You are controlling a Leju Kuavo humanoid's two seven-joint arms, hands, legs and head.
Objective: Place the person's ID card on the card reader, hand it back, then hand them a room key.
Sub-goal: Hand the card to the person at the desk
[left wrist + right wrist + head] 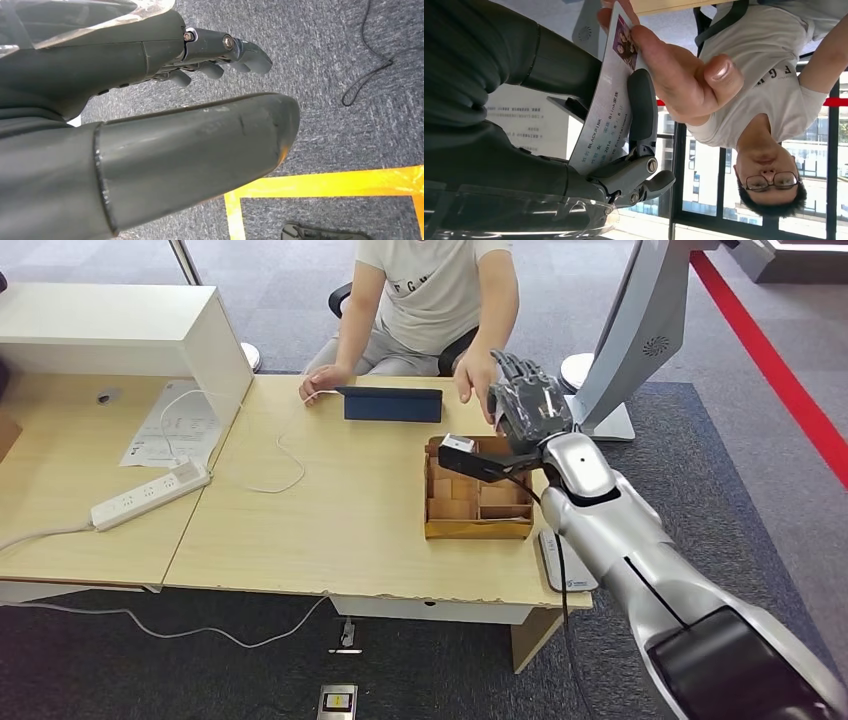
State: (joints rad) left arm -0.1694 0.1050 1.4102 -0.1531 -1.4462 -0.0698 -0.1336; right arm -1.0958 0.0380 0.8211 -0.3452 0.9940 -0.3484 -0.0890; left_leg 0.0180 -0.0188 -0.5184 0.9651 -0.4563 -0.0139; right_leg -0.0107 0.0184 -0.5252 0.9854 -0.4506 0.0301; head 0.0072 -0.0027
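My right hand is raised over the far right of the wooden table, right beside the person's hand. In the right wrist view the white printed ID card sits pinched between my thumb and a finger, while the person's hand grips its far end. A tablet in a dark blue case stands at the table's far edge, in front of the seated person. A wooden compartment box with cards stands just below my right hand. My left hand hangs over the carpet, holding nothing.
A white power strip, a paper sheet and a white shelf box occupy the left desk. A white cable runs to the tablet. A grey stand rises at the right. Yellow floor tape lies below my left hand.
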